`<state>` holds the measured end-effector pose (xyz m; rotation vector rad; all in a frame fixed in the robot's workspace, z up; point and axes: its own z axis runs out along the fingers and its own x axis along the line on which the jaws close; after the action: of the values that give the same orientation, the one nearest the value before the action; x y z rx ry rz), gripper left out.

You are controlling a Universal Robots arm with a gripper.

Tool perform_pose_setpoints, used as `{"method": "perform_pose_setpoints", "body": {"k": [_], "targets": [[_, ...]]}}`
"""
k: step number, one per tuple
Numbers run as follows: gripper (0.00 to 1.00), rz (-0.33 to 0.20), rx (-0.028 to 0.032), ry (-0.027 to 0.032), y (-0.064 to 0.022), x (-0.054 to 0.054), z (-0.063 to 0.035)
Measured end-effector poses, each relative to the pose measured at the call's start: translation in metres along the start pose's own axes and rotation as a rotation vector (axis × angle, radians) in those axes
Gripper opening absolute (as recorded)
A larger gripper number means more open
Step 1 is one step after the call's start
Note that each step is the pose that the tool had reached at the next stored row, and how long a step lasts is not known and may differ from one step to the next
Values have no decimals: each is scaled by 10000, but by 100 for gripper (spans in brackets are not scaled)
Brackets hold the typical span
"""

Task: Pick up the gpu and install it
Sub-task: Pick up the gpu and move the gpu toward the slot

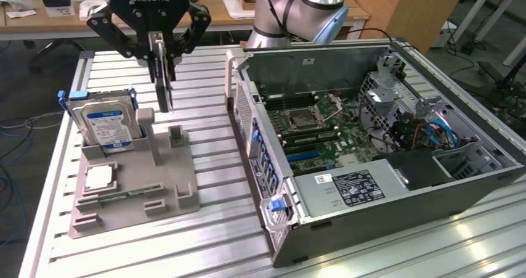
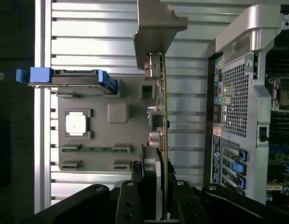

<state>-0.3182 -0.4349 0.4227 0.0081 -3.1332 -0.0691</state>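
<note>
The gpu (image 1: 164,92) is a thin dark card that hangs upright, edge-on, with my gripper (image 1: 162,57) shut on its upper end. It is lifted above the grey holder tray (image 1: 169,185), over the tray's rear slots, on the exterior view's left of the open computer case (image 1: 370,136). In the wrist view the gpu (image 2: 162,116) runs as a narrow line away from my gripper (image 2: 158,189), ending in its bent metal bracket (image 2: 156,28). One black finger (image 2: 130,200) presses on each side of the board.
On the tray stand a silver hard drive (image 1: 103,125) in a blue caddy, a processor chip (image 1: 100,177) and a green memory stick (image 1: 123,195). The case lies on its side with the motherboard (image 1: 321,136) exposed. The table is ribbed aluminium (image 1: 206,241).
</note>
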Motion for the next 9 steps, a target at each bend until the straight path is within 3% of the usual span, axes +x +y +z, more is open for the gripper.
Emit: {"method": "perform_pose_setpoints", "body": {"k": [4, 9], "targets": [[28, -1, 4, -3, 3, 0, -71], [28, 0, 5, -3, 4, -6, -76]]}}
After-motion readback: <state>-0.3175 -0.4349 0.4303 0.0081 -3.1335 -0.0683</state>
